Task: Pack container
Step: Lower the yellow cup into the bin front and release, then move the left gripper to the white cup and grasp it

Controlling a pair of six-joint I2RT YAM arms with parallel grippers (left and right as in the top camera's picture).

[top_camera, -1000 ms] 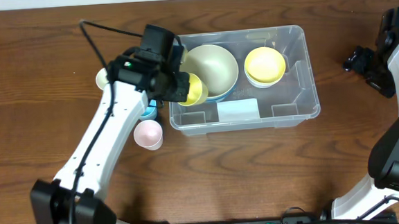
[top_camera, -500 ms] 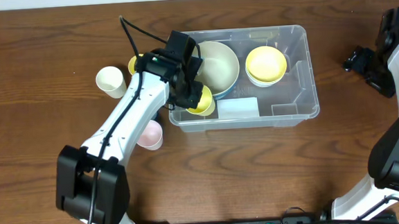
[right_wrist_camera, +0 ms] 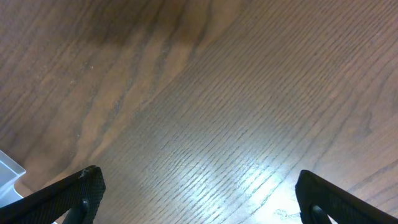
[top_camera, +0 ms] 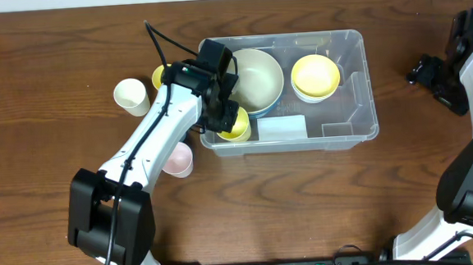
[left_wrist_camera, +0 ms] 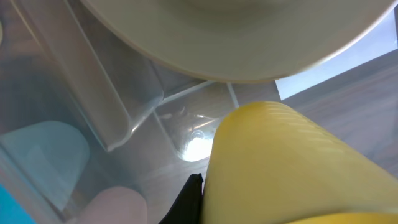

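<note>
The left gripper [top_camera: 229, 116] has its fingers inside the container [top_camera: 371, 100], at its front left corner, with the held cup [top_camera: 238, 127] between them. Just behind the fingers lies the large bowl [top_camera: 254, 80]. To their right the label [top_camera: 282, 129] lies on the base, and farther right and behind sit the stacked bowls [top_camera: 314, 76]. Left of the fingers, outside the wall, stand the far cup [top_camera: 131, 95] and, nearer the front, the near cup [top_camera: 177, 159].
</note>
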